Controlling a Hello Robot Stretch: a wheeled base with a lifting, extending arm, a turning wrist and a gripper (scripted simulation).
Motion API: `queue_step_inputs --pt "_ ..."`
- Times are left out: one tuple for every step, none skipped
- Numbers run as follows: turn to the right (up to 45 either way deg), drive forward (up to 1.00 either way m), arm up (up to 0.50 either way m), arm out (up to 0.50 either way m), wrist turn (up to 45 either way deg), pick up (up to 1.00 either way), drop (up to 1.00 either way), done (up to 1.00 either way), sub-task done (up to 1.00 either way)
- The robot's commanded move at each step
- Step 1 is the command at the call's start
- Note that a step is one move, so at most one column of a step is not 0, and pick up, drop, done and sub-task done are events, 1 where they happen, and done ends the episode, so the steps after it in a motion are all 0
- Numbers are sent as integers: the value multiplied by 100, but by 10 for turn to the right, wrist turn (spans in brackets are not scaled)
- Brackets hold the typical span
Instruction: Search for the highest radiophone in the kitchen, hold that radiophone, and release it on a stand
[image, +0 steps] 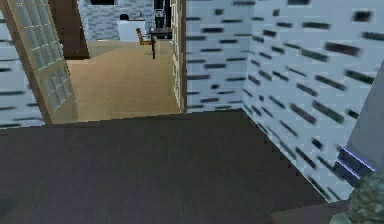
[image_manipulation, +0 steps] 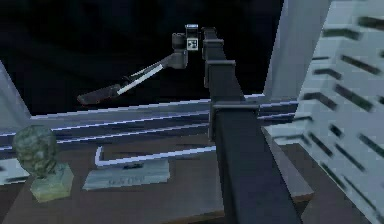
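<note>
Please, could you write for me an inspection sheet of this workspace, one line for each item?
Surface: brown tabletop below a window sill.
Job's things: nothing seen.
Clutter: greenish bust standing on the tabletop; beside it a flat grey slab and a pale L-shaped bar.
Gripper: gripper is raised in front of the dark window, above the clutter; I cannot tell whether it holds anything.
Cables: nothing seen.
Surroundings: white brick wall, dark floor, and a doorway with a glazed door that leads to a tan-floored room.
</note>
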Motion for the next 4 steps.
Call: queue_step_inputs --pt "0 0 0 0 450 0 0 0 0" --pt "0 0 0 0 0 0 100 0 0" --pt "0 0 0 -10 0 0 0 0 0" --pt "0 0 0 0 0 0 0 100 0"
